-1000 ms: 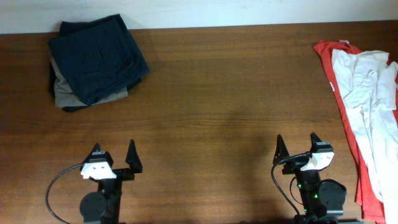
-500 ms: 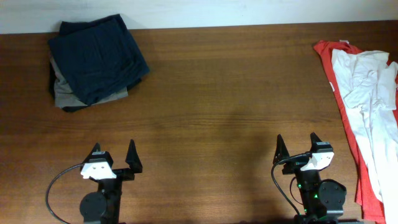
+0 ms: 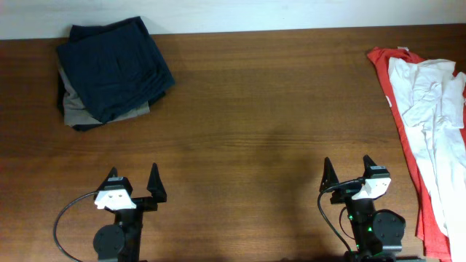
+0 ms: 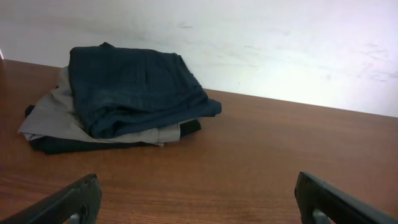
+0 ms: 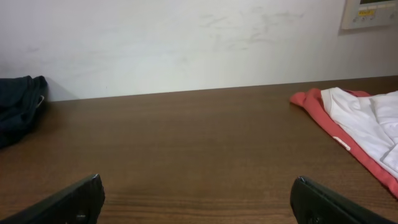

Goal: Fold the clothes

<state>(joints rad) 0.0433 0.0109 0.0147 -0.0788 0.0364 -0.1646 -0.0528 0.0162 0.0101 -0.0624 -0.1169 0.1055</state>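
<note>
The white T-shirt [image 3: 435,124] lies crumpled at the table's right edge, on top of a red-orange shirt [image 3: 402,116]. It also shows at the right of the right wrist view [image 5: 373,127]. My left gripper [image 3: 133,181] is open and empty near the front left edge; its fingers show in the left wrist view [image 4: 199,202]. My right gripper [image 3: 348,173] is open and empty near the front right, left of the white T-shirt; its fingers show in the right wrist view [image 5: 199,202].
A stack of folded navy and grey garments [image 3: 109,69] sits at the back left, also in the left wrist view [image 4: 118,99]. A white wall [image 5: 186,43] runs behind the wooden table [image 3: 255,131].
</note>
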